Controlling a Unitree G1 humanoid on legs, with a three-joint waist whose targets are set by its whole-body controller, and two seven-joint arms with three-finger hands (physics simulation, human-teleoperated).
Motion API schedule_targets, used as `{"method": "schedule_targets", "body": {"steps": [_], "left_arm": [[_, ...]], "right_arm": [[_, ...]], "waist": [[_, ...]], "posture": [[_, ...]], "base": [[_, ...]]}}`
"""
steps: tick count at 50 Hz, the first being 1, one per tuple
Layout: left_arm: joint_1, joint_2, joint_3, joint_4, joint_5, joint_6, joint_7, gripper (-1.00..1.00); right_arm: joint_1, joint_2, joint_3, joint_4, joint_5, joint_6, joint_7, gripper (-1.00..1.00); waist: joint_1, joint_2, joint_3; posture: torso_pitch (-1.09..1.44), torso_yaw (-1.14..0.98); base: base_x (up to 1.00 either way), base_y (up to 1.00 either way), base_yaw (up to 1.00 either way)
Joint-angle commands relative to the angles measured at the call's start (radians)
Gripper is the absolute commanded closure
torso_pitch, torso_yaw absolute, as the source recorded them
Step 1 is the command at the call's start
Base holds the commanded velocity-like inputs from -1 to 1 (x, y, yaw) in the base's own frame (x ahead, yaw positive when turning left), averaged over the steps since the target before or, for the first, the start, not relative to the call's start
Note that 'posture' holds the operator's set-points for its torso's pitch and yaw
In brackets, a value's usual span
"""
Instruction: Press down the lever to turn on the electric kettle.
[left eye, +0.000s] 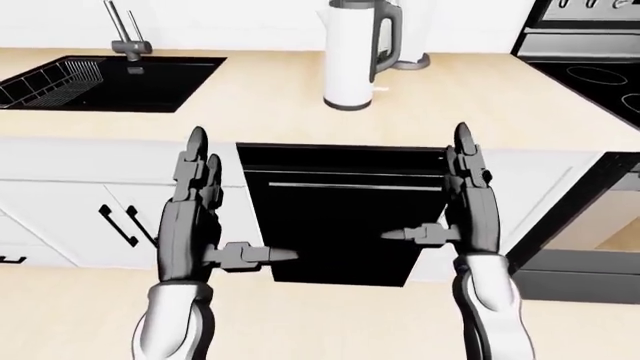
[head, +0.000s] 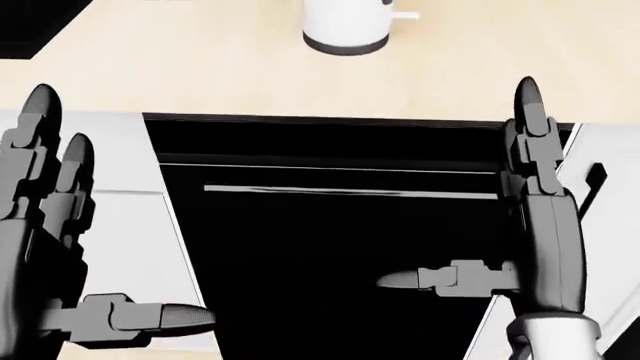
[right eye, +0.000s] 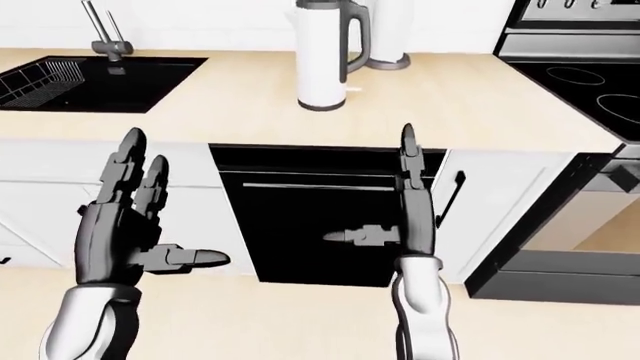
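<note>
A white electric kettle (left eye: 352, 54) with a grey handle stands upright on the pale wooden counter (left eye: 260, 109), top centre of the left-eye view. A small white lever (left eye: 379, 88) sticks out near its base on the right. Only the kettle's base (head: 345, 26) shows in the head view. My left hand (left eye: 200, 217) and right hand (left eye: 455, 202) are both raised below the counter edge, fingers straight up, thumbs pointing inward, open and holding nothing. Both are well short of the kettle.
A black dishwasher front (left eye: 345, 225) sits under the counter between my hands. A black sink (left eye: 110, 82) with a tap (left eye: 125, 34) lies top left. A stove with a black cooktop (right eye: 590, 86) stands at the right. White cabinet doors (left eye: 90, 217) flank the dishwasher.
</note>
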Motion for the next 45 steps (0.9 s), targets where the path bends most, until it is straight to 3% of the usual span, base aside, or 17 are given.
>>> {"method": "schedule_targets", "body": {"steps": [1, 4, 5, 7, 13, 15, 17, 18, 19, 25, 27, 30, 31, 33, 39, 42, 45], "left_arm": [[-0.011, -0.001, -0.008, -0.018, -0.002, -0.041, -0.002, -1.00], [-0.011, -0.001, -0.012, -0.026, 0.001, -0.034, -0.002, -1.00], [-0.012, -0.001, -0.012, -0.027, 0.000, -0.033, -0.001, -1.00], [-0.013, -0.002, -0.010, -0.028, -0.001, -0.031, -0.001, -1.00], [-0.016, -0.001, -0.011, -0.028, 0.000, -0.029, -0.001, -1.00], [-0.011, -0.001, -0.013, -0.010, 0.002, -0.045, -0.002, -1.00], [-0.014, 0.000, -0.014, -0.016, 0.003, -0.037, -0.002, -1.00], [-0.014, 0.000, -0.013, -0.015, 0.002, -0.037, -0.003, -1.00], [-0.014, -0.001, -0.012, -0.013, 0.002, -0.040, -0.003, -1.00], [-0.011, -0.001, -0.014, -0.005, 0.004, -0.048, -0.004, -1.00], [-0.012, -0.001, -0.012, -0.007, 0.003, -0.047, -0.004, -1.00], [-0.011, -0.001, -0.014, -0.002, 0.005, -0.052, -0.004, -1.00], [-0.012, -0.001, -0.012, -0.004, 0.004, -0.049, -0.005, -1.00], [-0.011, -0.001, -0.013, -0.005, 0.005, -0.050, -0.005, -1.00], [-0.009, -0.002, -0.015, -0.002, 0.006, -0.056, -0.004, -1.00], [-0.005, -0.002, -0.016, -0.005, 0.007, -0.057, -0.004, -1.00], [-0.006, -0.002, -0.014, -0.006, 0.007, -0.057, -0.004, -1.00]], "right_arm": [[-0.017, -0.006, -0.007, -0.039, 0.000, -0.028, -0.006, -1.00], [-0.019, -0.008, -0.011, -0.043, 0.002, -0.024, -0.005, -1.00], [-0.018, -0.008, -0.011, -0.045, 0.002, -0.023, -0.005, -1.00], [-0.023, -0.010, -0.014, -0.041, 0.004, -0.023, -0.005, -1.00], [-0.024, -0.010, -0.014, -0.043, 0.006, -0.021, -0.004, -1.00], [-0.022, -0.009, -0.013, -0.047, 0.006, -0.019, -0.005, -1.00], [-0.020, -0.008, -0.011, -0.052, 0.004, -0.015, -0.006, -1.00], [-0.019, -0.008, -0.009, -0.058, 0.003, -0.011, -0.006, -1.00], [-0.018, -0.007, -0.008, -0.062, 0.002, -0.008, -0.006, -1.00], [-0.019, -0.006, -0.007, -0.062, 0.000, -0.010, -0.006, -1.00], [-0.016, -0.005, -0.004, -0.072, -0.002, -0.002, -0.006, -1.00], [-0.014, -0.004, -0.002, -0.075, -0.004, 0.000, -0.006, -1.00], [-0.018, -0.006, -0.006, -0.067, 0.000, -0.005, -0.005, -1.00], [-0.024, -0.009, -0.013, -0.054, 0.004, -0.013, -0.003, -1.00], [-0.027, -0.012, -0.017, -0.044, 0.008, -0.019, -0.002, -1.00], [-0.024, -0.011, -0.016, -0.051, 0.007, -0.016, -0.002, -1.00], [-0.026, -0.013, -0.018, -0.045, 0.009, -0.020, -0.002, -1.00]], "waist": [[-0.001, -0.001, -0.008], [-0.001, -0.080, -0.026], [-0.011, -0.049, -0.018], [-0.011, -0.056, -0.013], [-0.015, -0.002, -0.001], [-0.019, 0.034, -0.002], [-0.018, 0.101, -0.027], [-0.006, 0.049, -0.015], [-0.011, 0.068, -0.012], [-0.002, 0.018, -0.010], [0.001, -0.011, -0.008], [-0.002, -0.082, -0.018], [-0.012, -0.041, -0.014], [-0.013, -0.055, -0.014], [-0.016, 0.004, -0.001], [-0.021, 0.078, -0.018], [-0.012, 0.065, -0.008]], "posture": [[0.00, 0.00], [0.00, 0.00], [0.00, 0.00], [0.00, 0.00], [0.00, 0.00], [0.00, 0.00], [0.00, 0.00], [0.00, 0.00], [0.00, 0.00], [0.00, 0.00], [0.00, 0.00], [0.00, 0.00], [0.00, 0.00], [0.00, 0.00], [0.00, 0.00], [0.00, 0.00], [0.00, 0.00]], "base": [[0.13, 0.00, 0.00], [0.13, 0.00, 0.00], [0.13, 0.00, 0.00], [0.13, 0.00, 0.00], [0.13, 0.00, 0.00], [0.13, 0.00, 0.00], [0.13, 0.00, 0.00], [0.13, 0.00, 0.00], [0.13, 0.00, 0.00], [0.13, 0.00, 0.00], [0.13, 0.00, 0.00], [0.13, 0.00, 0.00], [0.13, 0.00, 0.00], [0.12, 0.00, 0.00], [0.13, 0.00, 0.00], [0.14, 0.00, 0.00], [0.12, 0.00, 0.00]]}}
